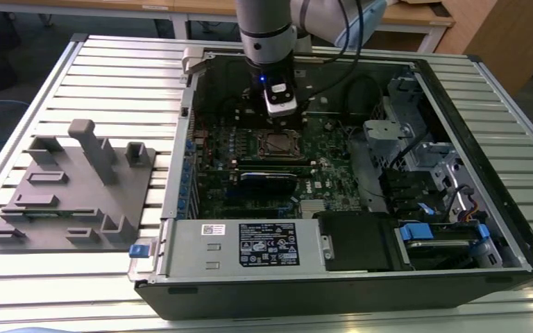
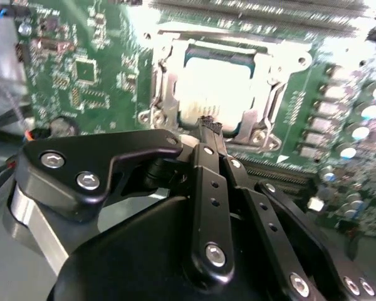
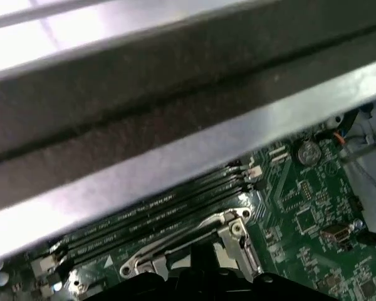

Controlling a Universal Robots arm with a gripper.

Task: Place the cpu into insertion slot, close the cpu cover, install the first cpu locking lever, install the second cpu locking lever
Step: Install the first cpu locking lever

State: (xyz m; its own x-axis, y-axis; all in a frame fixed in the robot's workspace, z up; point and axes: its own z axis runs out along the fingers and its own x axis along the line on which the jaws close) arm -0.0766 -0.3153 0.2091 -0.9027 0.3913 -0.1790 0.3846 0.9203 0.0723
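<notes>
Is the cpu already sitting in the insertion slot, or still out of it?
In. The second wrist view shows the cpu lying flat inside the insertion slot, the metal frame around it, just beyond the hand.

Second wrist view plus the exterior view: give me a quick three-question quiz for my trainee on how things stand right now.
1. True or false: the cpu lies in the insertion slot on the board.
2. Pick one. In the exterior view, the grey fixture stands: A) on the exterior view's left of the computer case; B) inside the case; C) on the exterior view's right of the case.
3. Fill in: in the second wrist view, the gripper has its fingers ___ (open or shut), with the tip close to the socket's edge.

Key: 1 true; 2 A; 3 shut.
</notes>
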